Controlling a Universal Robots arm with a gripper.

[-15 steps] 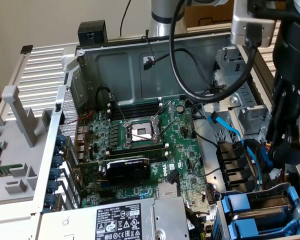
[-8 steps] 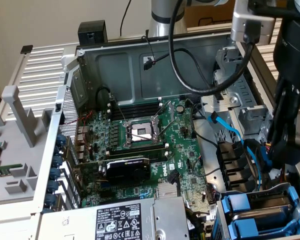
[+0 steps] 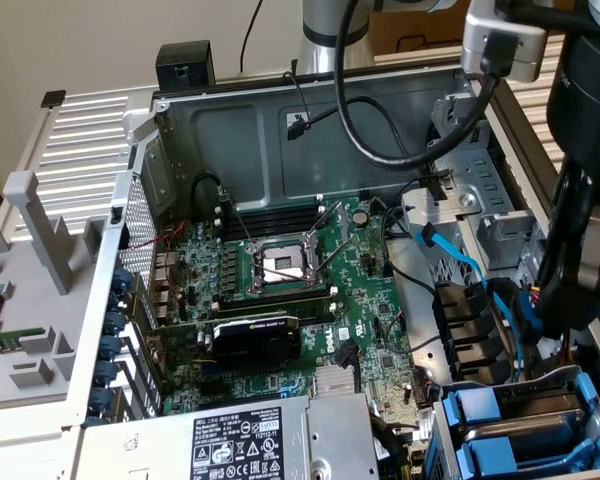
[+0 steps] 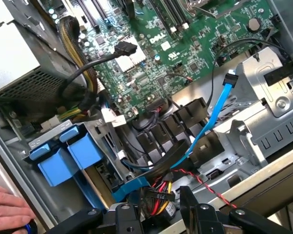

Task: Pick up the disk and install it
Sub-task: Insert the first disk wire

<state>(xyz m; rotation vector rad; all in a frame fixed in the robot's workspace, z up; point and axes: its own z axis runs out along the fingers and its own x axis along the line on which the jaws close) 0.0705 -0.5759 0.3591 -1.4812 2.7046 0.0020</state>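
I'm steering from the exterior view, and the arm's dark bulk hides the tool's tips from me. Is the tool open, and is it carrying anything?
Observer: In the wrist view the tool is open, its black fingers apart and gripping nothing.
Operator: What is right in front of it?
Observer: A black plug with yellow, red and black wires, lying beside the bright blue flat data cable.
Operator: Is anything near the blue plastic drive carriers?
Observer: A person's hand is at the case edge, near those carriers.
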